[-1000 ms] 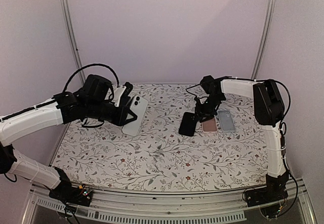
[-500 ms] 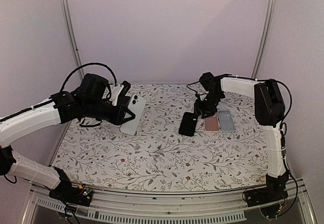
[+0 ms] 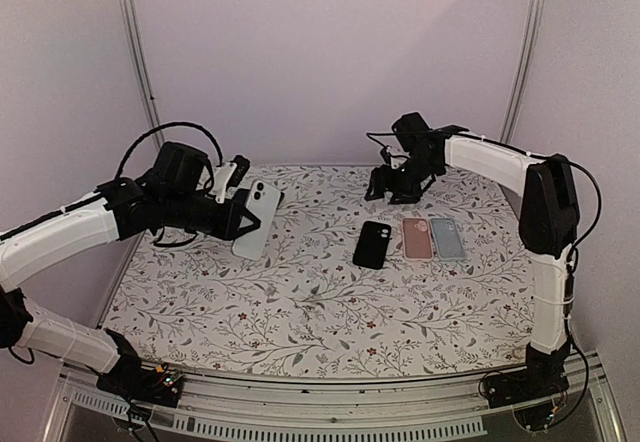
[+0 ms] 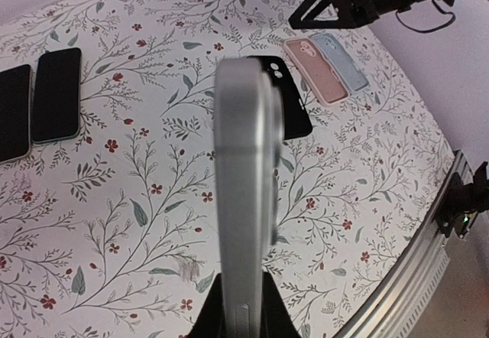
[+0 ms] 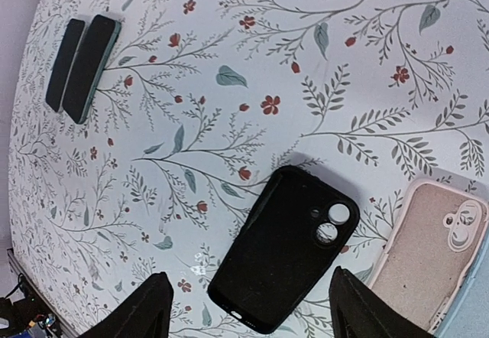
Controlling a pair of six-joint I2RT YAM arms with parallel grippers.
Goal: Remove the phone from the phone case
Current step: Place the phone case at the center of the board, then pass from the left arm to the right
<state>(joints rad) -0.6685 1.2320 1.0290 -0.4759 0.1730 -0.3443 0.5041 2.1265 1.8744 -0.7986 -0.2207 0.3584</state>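
Left gripper pinches the white phone by one long side, high up, so a slip means a drop. Right gripper hangs spread, empty, above the black case.

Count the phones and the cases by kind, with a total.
Phones: 3 (silver phone, two dark phones)
Cases: 3 (black case, pink case, blue case)
Total: 6

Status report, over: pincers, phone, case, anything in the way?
Left pincer shut on phone, in the air. Right pincer open above empty black case. Nothing in the way.
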